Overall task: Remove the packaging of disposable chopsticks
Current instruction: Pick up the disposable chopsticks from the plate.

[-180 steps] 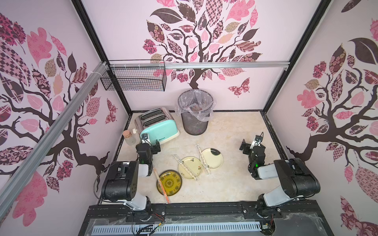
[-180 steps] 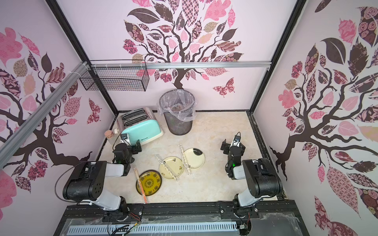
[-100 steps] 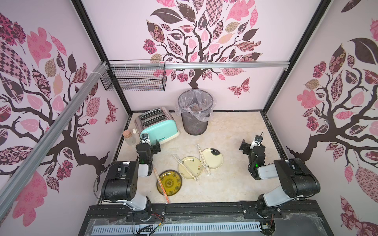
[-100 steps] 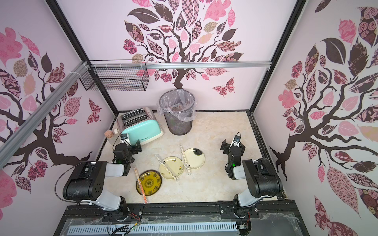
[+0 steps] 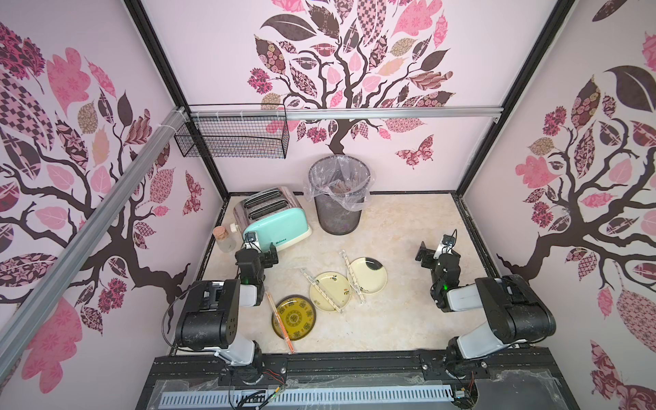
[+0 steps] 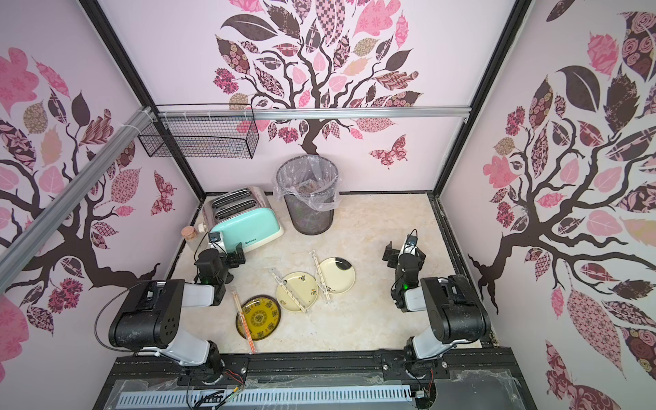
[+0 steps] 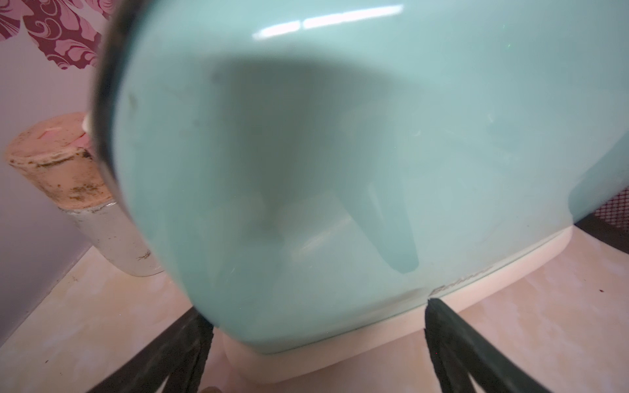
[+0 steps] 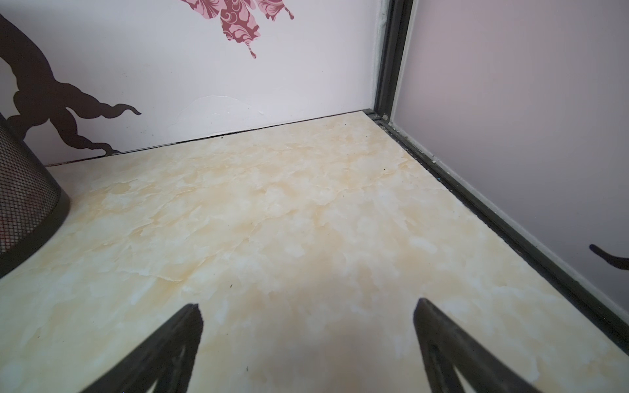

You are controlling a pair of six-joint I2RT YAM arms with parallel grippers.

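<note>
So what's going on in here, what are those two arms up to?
Two robot arms are set to unwrap disposable chopsticks, but neither holds anything now. The left gripper stands open facing the toaster; the right gripper is open over the tabletop. Three wrapped pairs lie between them: the orange-red sleeve across the dark plate, a clear sleeve across the middle plate, another clear sleeve across the third plate.

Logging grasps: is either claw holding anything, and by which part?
Nothing is held. The left claw and the right claw are both open and empty.
</note>
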